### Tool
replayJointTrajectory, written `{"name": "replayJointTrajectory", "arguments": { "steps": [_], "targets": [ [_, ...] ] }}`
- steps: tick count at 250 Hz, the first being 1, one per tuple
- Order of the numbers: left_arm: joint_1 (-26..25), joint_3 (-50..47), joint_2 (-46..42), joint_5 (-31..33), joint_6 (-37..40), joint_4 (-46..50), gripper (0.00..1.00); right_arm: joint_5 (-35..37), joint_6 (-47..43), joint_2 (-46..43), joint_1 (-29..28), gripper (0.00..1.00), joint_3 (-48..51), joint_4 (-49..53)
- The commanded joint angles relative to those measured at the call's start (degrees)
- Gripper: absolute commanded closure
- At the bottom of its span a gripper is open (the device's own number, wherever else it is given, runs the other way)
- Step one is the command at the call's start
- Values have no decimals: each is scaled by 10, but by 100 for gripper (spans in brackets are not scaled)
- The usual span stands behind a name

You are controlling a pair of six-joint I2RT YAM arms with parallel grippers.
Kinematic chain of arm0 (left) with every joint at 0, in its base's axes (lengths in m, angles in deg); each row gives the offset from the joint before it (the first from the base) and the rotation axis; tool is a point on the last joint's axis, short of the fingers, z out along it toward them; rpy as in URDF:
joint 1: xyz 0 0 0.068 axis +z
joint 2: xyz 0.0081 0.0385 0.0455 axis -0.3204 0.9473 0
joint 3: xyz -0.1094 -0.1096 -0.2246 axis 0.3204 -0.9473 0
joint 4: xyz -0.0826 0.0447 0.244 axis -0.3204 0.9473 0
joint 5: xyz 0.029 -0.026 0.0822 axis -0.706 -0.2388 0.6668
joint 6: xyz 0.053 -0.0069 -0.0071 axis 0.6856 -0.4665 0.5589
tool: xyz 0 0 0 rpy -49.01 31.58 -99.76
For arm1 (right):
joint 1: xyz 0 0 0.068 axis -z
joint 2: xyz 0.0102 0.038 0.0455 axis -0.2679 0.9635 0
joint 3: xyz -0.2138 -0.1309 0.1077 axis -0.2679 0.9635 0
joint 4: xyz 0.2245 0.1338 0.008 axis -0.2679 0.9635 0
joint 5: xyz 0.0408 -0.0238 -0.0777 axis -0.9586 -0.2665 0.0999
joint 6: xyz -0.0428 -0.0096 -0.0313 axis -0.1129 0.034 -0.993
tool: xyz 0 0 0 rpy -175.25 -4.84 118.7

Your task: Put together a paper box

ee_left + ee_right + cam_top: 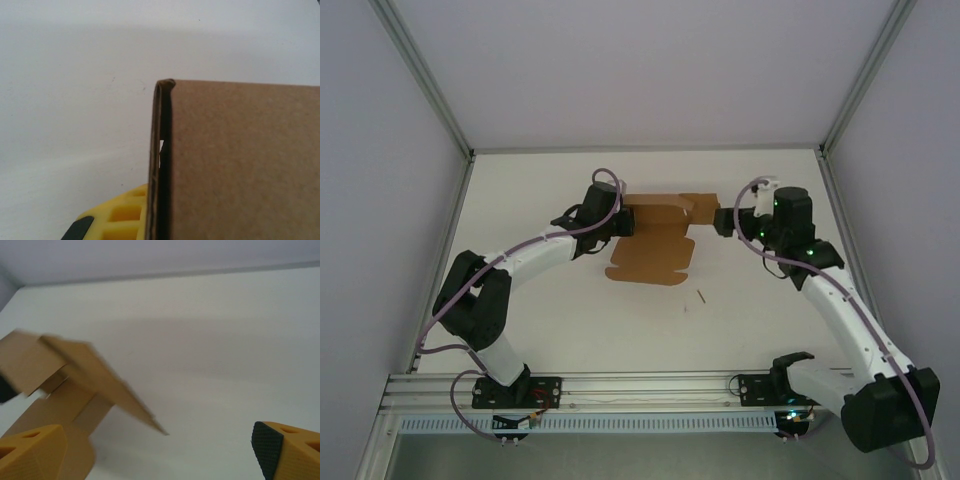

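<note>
The paper box (655, 245) is a partly folded brown cardboard sheet lying mid-table toward the back. My left gripper (620, 222) is shut on its left edge. In the left wrist view a folded double layer of the paper box (240, 165) runs down between the jaws, with one yellow finger (117, 215) showing beside it. My right gripper (722, 220) stands open at the sheet's right end. From the right wrist camera, a raised flap of the paper box (85, 365) points toward the wide gap of the right gripper (160, 455), touching neither finger.
A small thin splinter (701, 295) lies on the white table just in front of the sheet. Pale enclosure walls with aluminium posts (425, 75) close in the sides and back. A metal rail (640, 385) carries both arm bases at the near edge.
</note>
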Motion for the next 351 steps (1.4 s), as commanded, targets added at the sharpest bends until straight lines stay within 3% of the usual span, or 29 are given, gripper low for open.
{"name": "replayJointTrajectory", "arguments": {
  "steps": [1,49,115,161,182,207,255,292,316,351],
  "targets": [
    [5,5,-11,-18,11,0,100,-111,-59,31,-2,6,-24,23],
    [5,9,-11,-30,18,2,100,-113,-88,95,-2,15,-53,14],
    [5,13,-8,-38,17,10,100,-129,-89,148,-2,69,-84,1],
    [4,16,-6,-56,18,12,100,-139,-93,169,-2,80,-81,-2],
    [4,23,-3,-60,18,22,100,-127,-87,175,-2,89,-79,-6],
    [3,25,-2,-55,15,28,100,-74,-68,179,-11,94,-82,-9],
    [-1,41,11,-51,8,45,100,166,-68,202,-91,95,-100,9],
    [-5,53,19,-47,5,53,100,330,-6,250,-145,95,-120,17],
    [-8,59,21,-43,5,61,100,371,16,277,-168,96,-139,32],
    [-7,61,23,-29,4,68,100,353,21,265,-171,91,-135,16]
  ]
}}
